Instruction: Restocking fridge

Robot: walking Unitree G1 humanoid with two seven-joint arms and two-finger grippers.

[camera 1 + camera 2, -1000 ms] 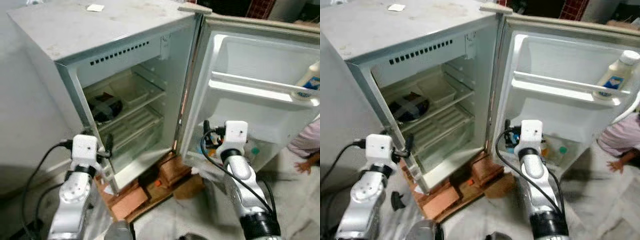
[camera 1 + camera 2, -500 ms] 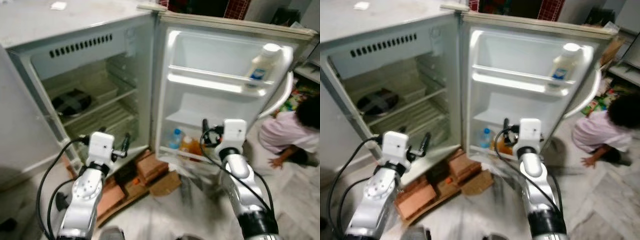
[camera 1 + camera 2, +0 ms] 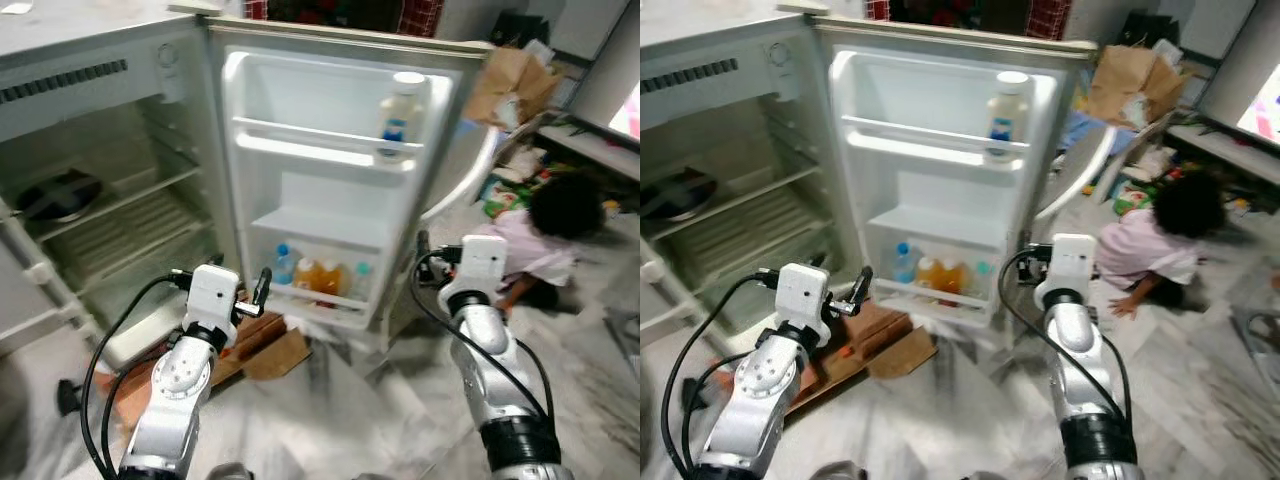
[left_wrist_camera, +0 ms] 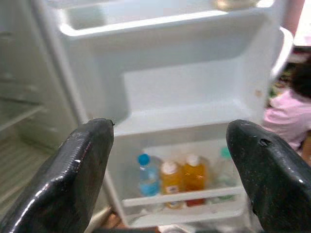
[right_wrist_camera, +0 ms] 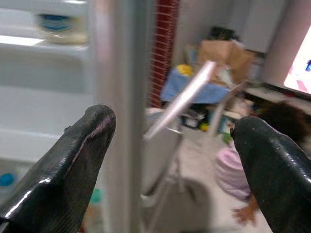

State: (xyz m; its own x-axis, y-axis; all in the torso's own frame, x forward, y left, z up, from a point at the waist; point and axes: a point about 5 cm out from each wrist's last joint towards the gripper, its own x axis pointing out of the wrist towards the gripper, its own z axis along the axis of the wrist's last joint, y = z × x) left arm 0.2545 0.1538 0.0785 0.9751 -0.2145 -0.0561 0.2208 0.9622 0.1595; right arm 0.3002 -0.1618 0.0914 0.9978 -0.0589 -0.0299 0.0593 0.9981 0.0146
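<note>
Left gripper (image 4: 167, 165): arm raised in front of the robot, aimed at the open fridge door (image 3: 330, 190); its 2 black fingers (image 4: 80, 170) are spread wide with nothing between them.

Right gripper (image 5: 170, 170): arm raised, level with the door's outer edge; 2 fingers (image 5: 68, 160) spread wide, nothing held.

Fridge (image 3: 90, 150): door swung fully open, standing on the marble floor (image 3: 960, 400).
- Upper door shelf: 1 white bottle (image 3: 402, 105) with a blue label.
- Lower door shelf: 1 clear bottle with blue cap (image 4: 147, 182), 2 orange bottles (image 4: 182, 177) side by side, 1 bottle with teal cap (image 4: 224, 165); 4 bottles in all.
- Interior wire shelf: 1 dark round dish (image 3: 58, 195).

Floor by the fridge base: cardboard and bricks (image 3: 260, 345).

1 person in pink (image 3: 1150, 245) sits on the floor near the right arm.
</note>
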